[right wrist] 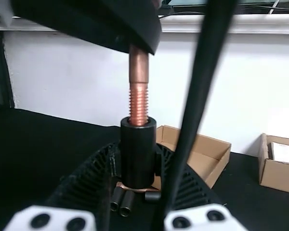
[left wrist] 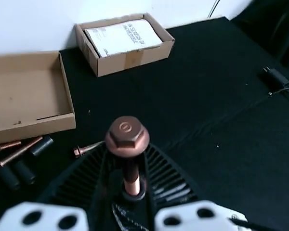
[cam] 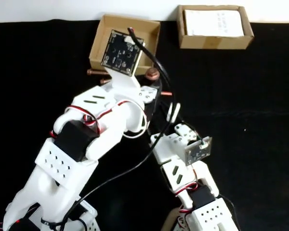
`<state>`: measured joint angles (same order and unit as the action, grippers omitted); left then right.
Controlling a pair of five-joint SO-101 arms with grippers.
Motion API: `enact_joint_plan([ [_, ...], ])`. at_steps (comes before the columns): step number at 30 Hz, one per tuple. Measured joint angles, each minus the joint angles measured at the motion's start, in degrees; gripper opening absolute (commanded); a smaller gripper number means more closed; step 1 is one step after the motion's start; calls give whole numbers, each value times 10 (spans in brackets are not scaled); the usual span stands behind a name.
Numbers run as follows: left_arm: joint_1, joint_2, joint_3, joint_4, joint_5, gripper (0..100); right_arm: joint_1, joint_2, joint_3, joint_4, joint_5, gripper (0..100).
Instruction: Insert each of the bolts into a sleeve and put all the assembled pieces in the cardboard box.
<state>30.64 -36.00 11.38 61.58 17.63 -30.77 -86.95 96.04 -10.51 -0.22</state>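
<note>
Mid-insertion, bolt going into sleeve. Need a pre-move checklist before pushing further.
1. Grip of left pincer on bolt: ok, shut on the shank below the head.
2. Grip of right pincer on sleeve: ok, sleeve upright.
3. Bolt tip inside the sleeve mouth: ok.
4. Bolt fully seated: not ok, threads and smooth shank show above the sleeve.
5. Bolt in line with sleeve: straight in the right wrist view; from any other side, cannot tell.
6. Drop spot, cardboard box: ok, open top, bare floor showing.
</note>
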Motion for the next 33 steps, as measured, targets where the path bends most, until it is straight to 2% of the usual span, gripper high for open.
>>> enact_joint_plan([
  [9,0,0,5,-1,-11,19,2,0,0,0,0,6],
  [13,11,2,33,0,-69,84,2,0,0,0,0,6],
  [17,18,4,50,24,-82,153,4,0,0,0,0,6],
  [25,-3,4,12,112,-75,193,24,-1,1,0,0,6],
  [33,-26,4,-135,245,-75,164,49,0,-11,2,0,6],
])
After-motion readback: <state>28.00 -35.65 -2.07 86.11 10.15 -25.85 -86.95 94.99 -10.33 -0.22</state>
